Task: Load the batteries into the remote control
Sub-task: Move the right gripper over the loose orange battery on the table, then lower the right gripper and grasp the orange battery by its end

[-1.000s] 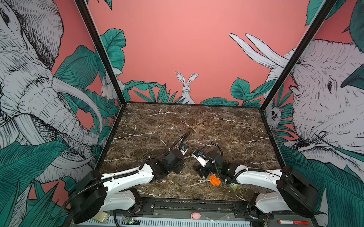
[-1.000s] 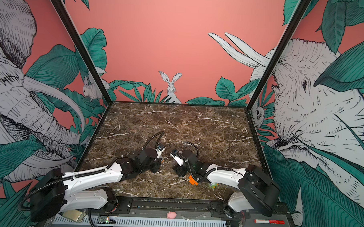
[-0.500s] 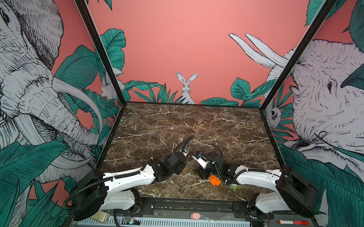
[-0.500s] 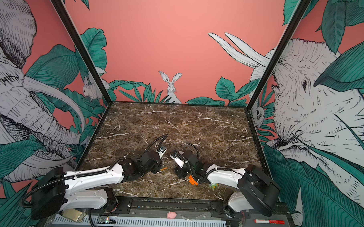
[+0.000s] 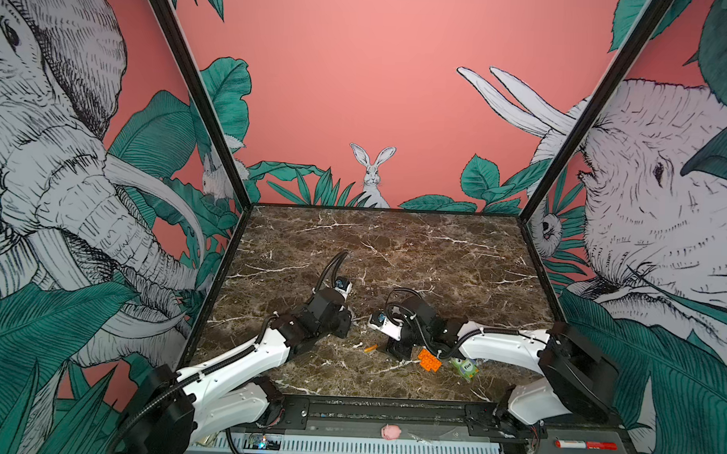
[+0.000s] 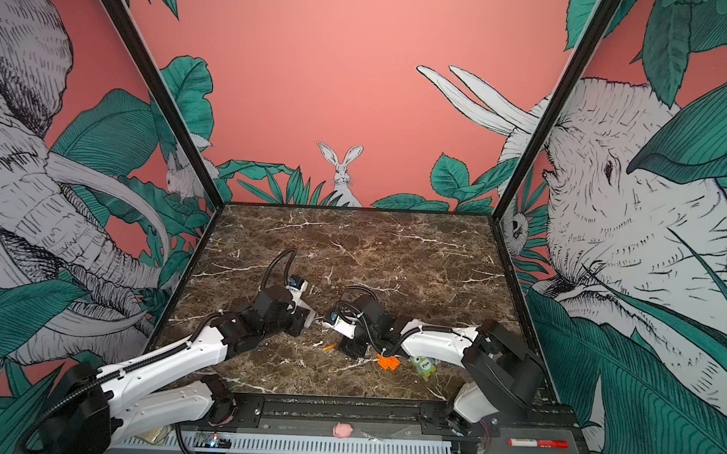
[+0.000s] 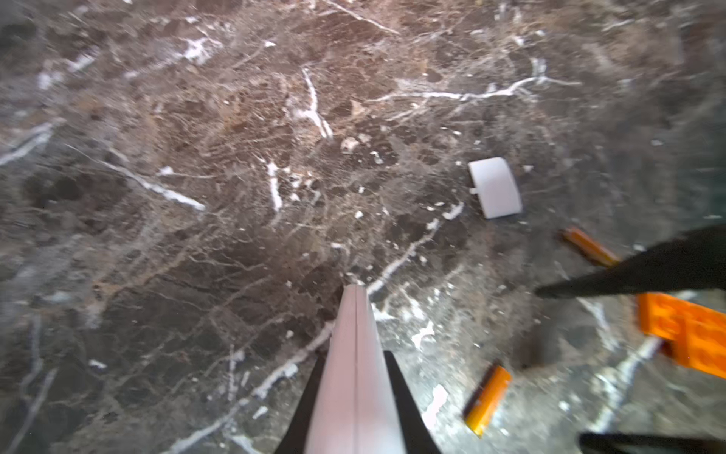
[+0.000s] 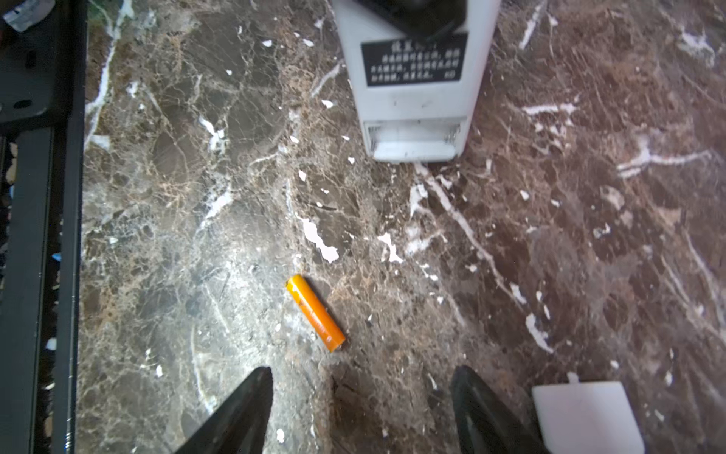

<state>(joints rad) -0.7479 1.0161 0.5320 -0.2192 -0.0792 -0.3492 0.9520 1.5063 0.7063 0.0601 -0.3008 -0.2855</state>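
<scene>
Left gripper: clamped on the remote control, held edge-on, its labelled back toward the right gripper. Right gripper: jaws spread, gripping nothing. First battery lies on the marble table just ahead of its fingers. Second battery is partly hidden behind one finger. White cover lies just beside that same finger.

"Five" on green owl toy, remote control label unreadable

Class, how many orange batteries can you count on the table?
2. The first battery lies loose ahead of the right gripper; the second battery lies near the white cover, partly hidden behind its jaw.
</scene>
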